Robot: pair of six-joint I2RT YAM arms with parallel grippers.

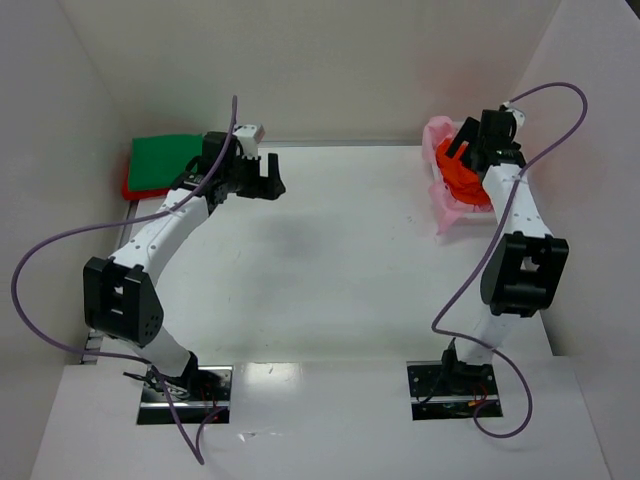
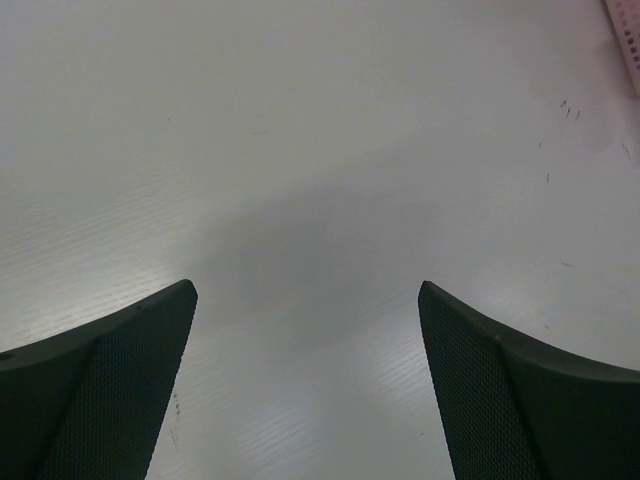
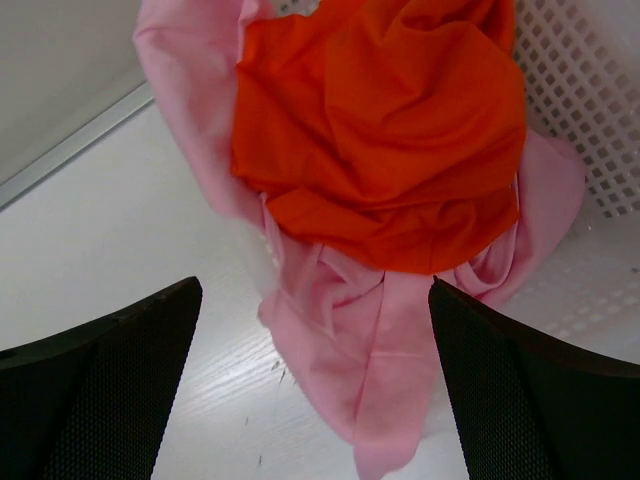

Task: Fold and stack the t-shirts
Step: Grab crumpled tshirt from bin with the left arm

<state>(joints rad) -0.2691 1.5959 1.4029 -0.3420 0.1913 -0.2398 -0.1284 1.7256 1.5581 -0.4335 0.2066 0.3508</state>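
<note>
Black fingers of the left gripper are standing wide apart in the left wrist view. They are gripping nothing, and only bare white table is showing between them. Seen from above, this gripper is hanging over the far left part of the table and pointing to the right. Just beyond it, at the far left corner, a green tee is lying folded flat on a red tee. The red one's edge is peeking out along the left and near sides.

Across the table, the right gripper is reaching into the far right corner, where a white lattice basket is sitting. Its jaws are also spread wide and holding nothing. They are framing a bunched orange tee that is lying in the basket. Whether the tips are touching the cloth cannot be told. Under the orange one, a pink tee is spilling over the basket's rim and trailing down onto the table.
</note>
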